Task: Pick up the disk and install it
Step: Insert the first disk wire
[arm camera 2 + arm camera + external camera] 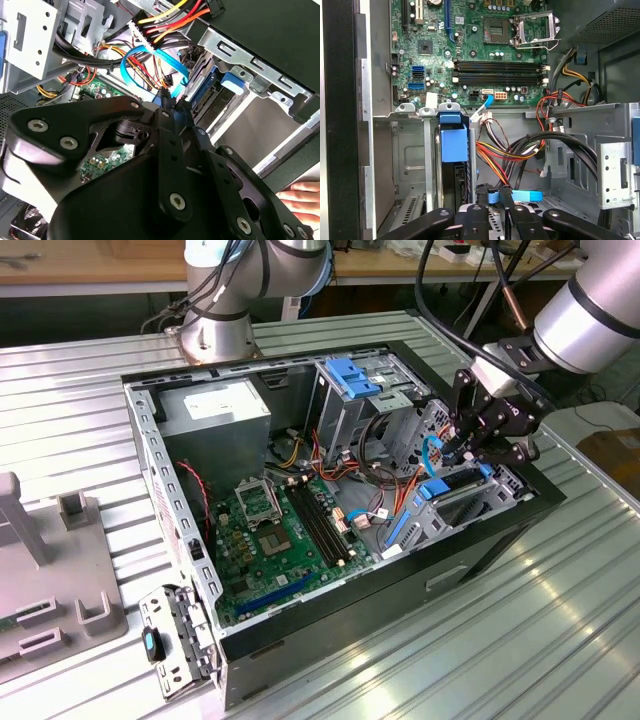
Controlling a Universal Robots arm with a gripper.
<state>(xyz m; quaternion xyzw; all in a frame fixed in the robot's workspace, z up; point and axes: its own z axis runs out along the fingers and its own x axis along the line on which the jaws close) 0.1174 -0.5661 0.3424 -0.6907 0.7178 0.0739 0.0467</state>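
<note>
The disk (447, 488) stands on edge in the metal bay at the case's front corner, on the exterior view's right, its blue rail (454, 142) on top and its dark body (460, 186) below. In the second wrist view its blue tab (233, 82) sits beside the bay's frame. My gripper (458, 453) hangs just behind the bay, over the wiring. Its fingers (494, 196) are close together with the end of a flat blue data cable (151, 52) pinched between them; the cable (527, 195) runs off sideways from the fingertips (167, 101).
The open computer case (150, 455) lies on a ribbed metal table. Inside are the motherboard (270, 540), a grey power-supply box (215, 410), a drive cage (355, 390) with a blue latch and bundled wires (520, 150). A person's hand (300, 192) rests outside the case.
</note>
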